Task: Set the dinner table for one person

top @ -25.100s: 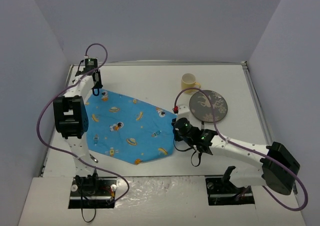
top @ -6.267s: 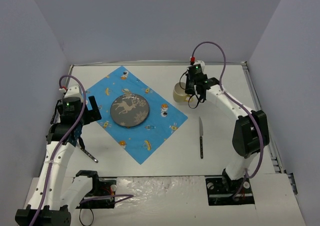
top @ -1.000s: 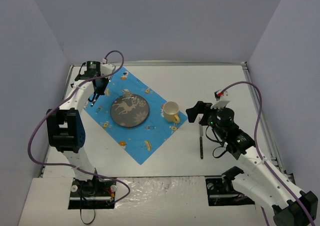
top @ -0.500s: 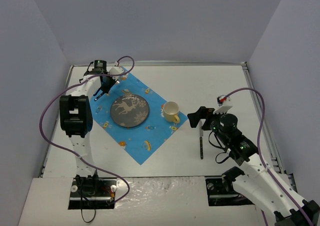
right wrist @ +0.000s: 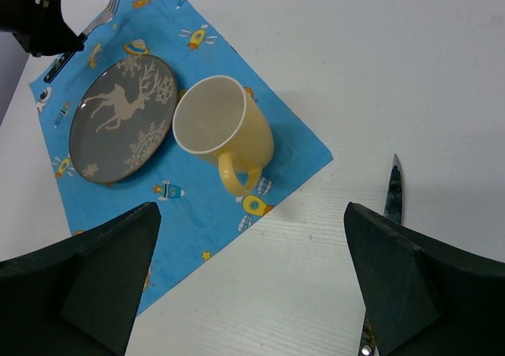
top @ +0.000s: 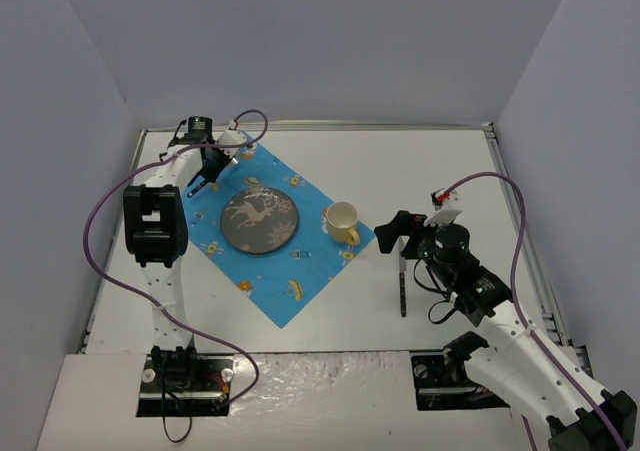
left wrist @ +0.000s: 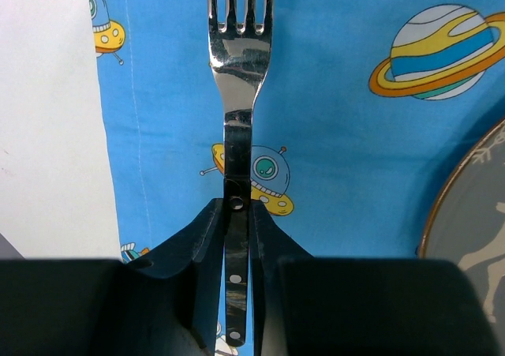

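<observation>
We list: one steel fork point(left wrist: 239, 64), handle pinched between the two black jaws of the left gripper point(left wrist: 237, 214), tines pointing straight ahead of them. Beneath it, blue cloth point(left wrist: 331, 151) printed with planets and saucers. Right of the jaws, grey plate point(left wrist: 469, 222) rim. Left of the jaws, bare white dinner table point(left wrist: 47, 135)

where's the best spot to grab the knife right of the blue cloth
Take the knife by its darker handle, the near end in the top view, coming from straight above with the fingers straddling its narrow width. It lies flat on the dinner table, blade pointing away, so nothing gets under it from the side.
</observation>
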Tool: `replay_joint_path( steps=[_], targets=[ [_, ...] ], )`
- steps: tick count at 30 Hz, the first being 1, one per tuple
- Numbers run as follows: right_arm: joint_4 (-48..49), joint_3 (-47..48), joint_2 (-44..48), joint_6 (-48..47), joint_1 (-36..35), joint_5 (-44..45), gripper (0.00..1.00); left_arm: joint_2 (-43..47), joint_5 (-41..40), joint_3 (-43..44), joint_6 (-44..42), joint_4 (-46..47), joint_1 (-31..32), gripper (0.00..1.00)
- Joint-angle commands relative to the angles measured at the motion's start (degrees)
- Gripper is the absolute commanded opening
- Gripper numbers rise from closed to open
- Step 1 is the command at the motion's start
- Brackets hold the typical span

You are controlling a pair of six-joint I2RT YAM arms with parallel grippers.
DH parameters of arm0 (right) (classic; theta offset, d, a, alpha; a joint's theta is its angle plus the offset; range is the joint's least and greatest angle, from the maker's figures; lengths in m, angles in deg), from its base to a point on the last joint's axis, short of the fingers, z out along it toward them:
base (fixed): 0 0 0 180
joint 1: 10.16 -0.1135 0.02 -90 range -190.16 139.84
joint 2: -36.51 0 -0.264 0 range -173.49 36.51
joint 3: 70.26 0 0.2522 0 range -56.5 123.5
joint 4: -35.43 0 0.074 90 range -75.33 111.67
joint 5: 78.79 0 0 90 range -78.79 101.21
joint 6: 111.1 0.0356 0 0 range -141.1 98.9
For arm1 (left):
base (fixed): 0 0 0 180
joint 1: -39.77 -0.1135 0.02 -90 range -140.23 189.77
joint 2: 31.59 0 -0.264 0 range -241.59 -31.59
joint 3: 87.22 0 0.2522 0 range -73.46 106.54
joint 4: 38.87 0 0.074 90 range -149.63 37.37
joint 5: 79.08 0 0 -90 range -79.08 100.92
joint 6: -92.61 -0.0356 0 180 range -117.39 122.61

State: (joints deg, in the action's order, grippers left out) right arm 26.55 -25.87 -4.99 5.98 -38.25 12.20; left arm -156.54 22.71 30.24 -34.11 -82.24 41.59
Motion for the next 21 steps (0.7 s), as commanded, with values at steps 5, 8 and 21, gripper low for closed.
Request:
replay_joint_path(
  steps=[5, 8, 21],
  targets=[
    [2.85, 0.69, -0.98, 0.17, 0.41, 2.23, 0.99, 2.39, 1.06, 0.54, 0.05, 1.83, -1.56, 0.00],
    [2.85, 0.68, -1.04, 0.24, 0.41, 2.31, 0.99, 1.68, 1.60, 1.02, 0.64, 1.49, -1.56, 0.00],
    [2.85, -0.13, -1.71, 0.32, 0.41, 2.38, 0.99, -1.41, 2.01, 1.83, 2.44, 2.13, -3.93, 0.00]
  ],
)
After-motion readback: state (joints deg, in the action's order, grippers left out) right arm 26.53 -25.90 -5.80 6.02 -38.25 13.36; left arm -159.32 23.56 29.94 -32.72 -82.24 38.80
